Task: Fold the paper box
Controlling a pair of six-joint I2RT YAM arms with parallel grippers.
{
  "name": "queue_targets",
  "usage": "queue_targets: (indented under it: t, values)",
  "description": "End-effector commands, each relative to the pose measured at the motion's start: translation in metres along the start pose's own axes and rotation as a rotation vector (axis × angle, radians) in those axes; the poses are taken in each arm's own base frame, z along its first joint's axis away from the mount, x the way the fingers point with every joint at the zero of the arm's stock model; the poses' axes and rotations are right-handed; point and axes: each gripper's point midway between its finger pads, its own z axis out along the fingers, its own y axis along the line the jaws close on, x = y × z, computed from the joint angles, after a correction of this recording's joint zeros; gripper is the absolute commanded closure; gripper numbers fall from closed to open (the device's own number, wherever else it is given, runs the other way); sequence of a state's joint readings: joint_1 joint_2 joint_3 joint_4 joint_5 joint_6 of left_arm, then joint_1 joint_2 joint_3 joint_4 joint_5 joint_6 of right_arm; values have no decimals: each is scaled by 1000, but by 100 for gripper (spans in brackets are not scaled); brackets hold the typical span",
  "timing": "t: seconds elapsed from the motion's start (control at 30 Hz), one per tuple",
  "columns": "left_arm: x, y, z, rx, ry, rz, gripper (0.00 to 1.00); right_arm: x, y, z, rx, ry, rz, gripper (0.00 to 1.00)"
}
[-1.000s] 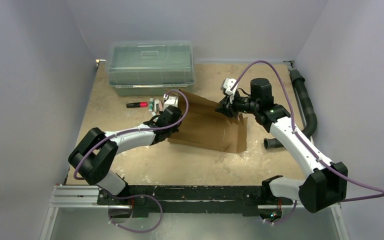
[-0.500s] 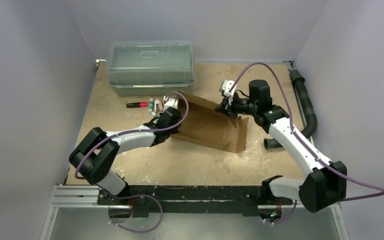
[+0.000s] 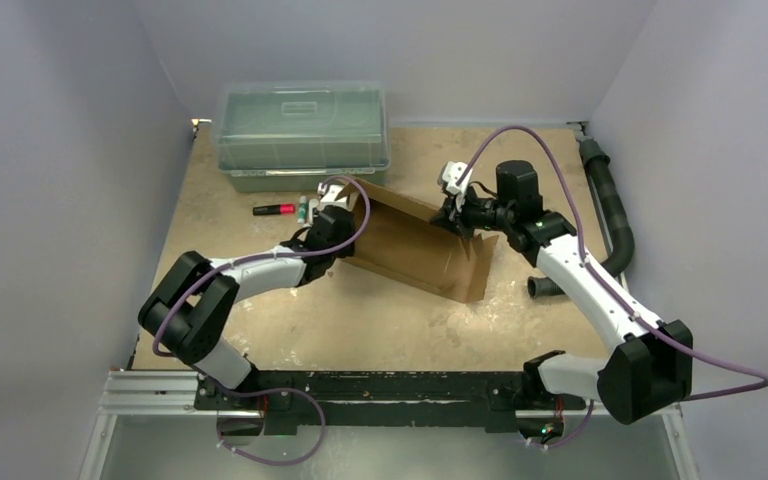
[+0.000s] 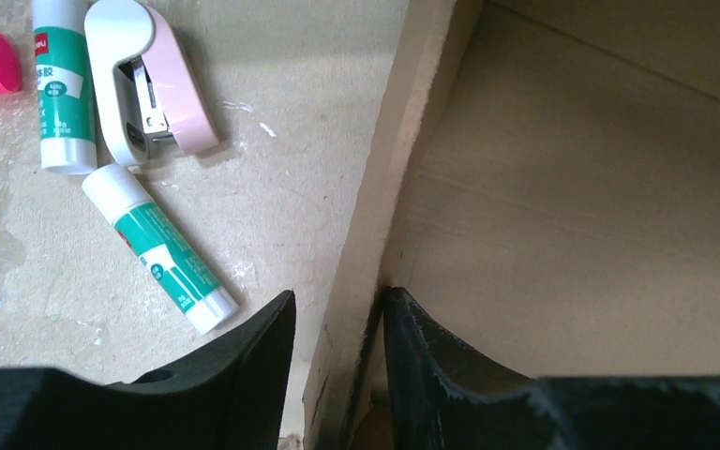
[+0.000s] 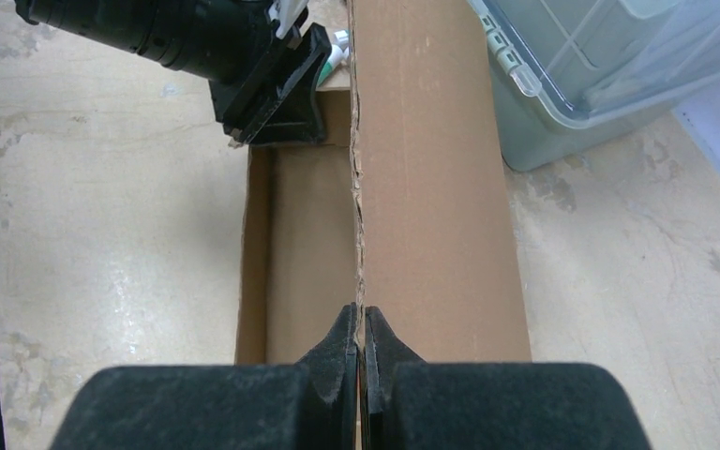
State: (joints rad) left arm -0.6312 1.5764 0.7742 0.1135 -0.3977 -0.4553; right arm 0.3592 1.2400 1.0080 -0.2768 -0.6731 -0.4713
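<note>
The paper box (image 3: pixel 415 255) is a brown cardboard sheet in the middle of the table, partly formed, with its far panel tilted up. My left gripper (image 3: pixel 337 226) is at the box's left end. In the left wrist view the left gripper (image 4: pixel 337 314) stands astride an upright side wall (image 4: pixel 389 197); the right finger touches it and a gap shows at the left finger. My right gripper (image 3: pixel 457 214) is at the far right corner. In the right wrist view the right gripper (image 5: pixel 361 328) is shut on the raised panel's edge (image 5: pixel 431 169).
A clear greenish lidded bin (image 3: pixel 302 135) stands at the back left. A red marker (image 3: pixel 273 209), glue sticks (image 4: pixel 164 248) and a white-and-pink stapler (image 4: pixel 150 80) lie just left of the box. A black hose (image 3: pixel 610 210) runs along the right edge.
The box's raised panel has tipped steeper and its near edge has drawn back. My left gripper has moved farther along the box's left end. My right gripper has barely moved.
</note>
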Motion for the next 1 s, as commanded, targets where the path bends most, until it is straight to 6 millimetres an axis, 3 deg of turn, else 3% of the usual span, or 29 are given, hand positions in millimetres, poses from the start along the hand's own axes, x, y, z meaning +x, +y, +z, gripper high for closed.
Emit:
queue_targets:
  t: [0.0,0.4,0.97]
  values:
    - [-38,-11,-3,58,-88,-24,61,0,2,3,-21,-8,5,100]
    - [-62,-27,-17,148,-129,-121,52,3,5,4,-39,-1,12,100]
    - [-79,-23,-15,198,-124,-271,44,5,9,5,-65,5,7,100]
